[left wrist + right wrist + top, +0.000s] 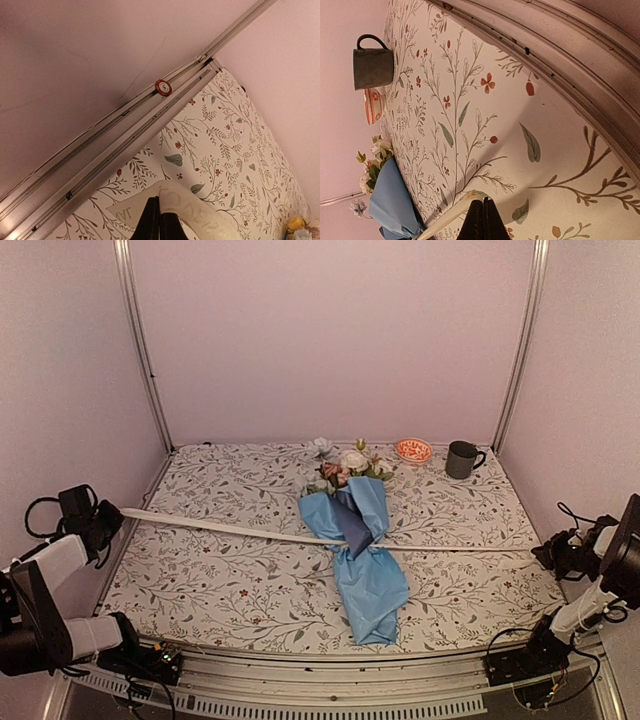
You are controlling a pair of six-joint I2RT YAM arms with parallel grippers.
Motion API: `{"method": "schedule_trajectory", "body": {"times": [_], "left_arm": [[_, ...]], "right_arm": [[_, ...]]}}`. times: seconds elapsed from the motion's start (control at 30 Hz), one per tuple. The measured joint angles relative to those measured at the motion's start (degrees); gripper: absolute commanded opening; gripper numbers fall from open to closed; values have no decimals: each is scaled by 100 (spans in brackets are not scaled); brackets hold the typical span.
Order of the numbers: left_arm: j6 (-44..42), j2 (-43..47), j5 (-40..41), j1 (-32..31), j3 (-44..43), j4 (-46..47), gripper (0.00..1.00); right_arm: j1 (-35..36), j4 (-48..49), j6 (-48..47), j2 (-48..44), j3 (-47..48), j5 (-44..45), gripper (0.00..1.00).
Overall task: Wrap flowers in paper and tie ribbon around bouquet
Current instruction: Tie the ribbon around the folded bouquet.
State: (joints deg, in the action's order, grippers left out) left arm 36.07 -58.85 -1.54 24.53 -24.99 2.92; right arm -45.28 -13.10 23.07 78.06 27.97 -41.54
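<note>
Bouquet (358,540): lies flat mid-table, blooms toward the far wall, tail toward the arms.
Paper (372,585): a light blue cone, with a dark navy fold showing at the waist.
Flowers (345,465): white, cream and pink heads with green leaves stand out of the cone's far mouth. One pale blue bloom sits just beyond them.
Ribbon (220,528): a cream band drawn taut across the table from left edge to right, meeting the cone at its waist. Over or around the cone, cannot tell.
Left pincer (159,220): fingers pressed together on the ribbon's left end, at the table's left edge.
Right pincer (482,220): fingers pressed together on the ribbon's right end, at the right edge.
Mug (461,459): dark grey, upright at the far right. Contents not visible.
Bowl (413,450): small, orange-patterned, just left of the mug. Contents not discernible.
Writing: faint lettering on the ribbon in the left wrist view, illegible.
Table (200,590): covered by a white leaf-printed cloth.
</note>
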Motion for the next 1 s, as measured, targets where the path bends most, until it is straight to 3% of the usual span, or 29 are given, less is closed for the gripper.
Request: {"method": "schedule_trajectory", "body": {"times": [0.2, 0.4, 0.73, 0.83, 1.0], "left_arm": [[245, 282, 9, 667, 0, -396, 0], [313, 374, -181, 1086, 2, -566, 0], [363, 372, -719, 1394, 4, -527, 0], [385, 219, -203, 697, -15, -280, 0], [83, -94, 483, -2081, -411, 133, 0]], "right_arm": [[-483, -328, -13, -4, -92, -131, 0], [-505, -647, -13, -223, -116, -101, 0], [-479, -704, -35, -350, -118, -81, 0], [302, -501, -17, -595, -114, 350, 0], [2031, -256, 352, -1427, 164, 621, 0]]}}
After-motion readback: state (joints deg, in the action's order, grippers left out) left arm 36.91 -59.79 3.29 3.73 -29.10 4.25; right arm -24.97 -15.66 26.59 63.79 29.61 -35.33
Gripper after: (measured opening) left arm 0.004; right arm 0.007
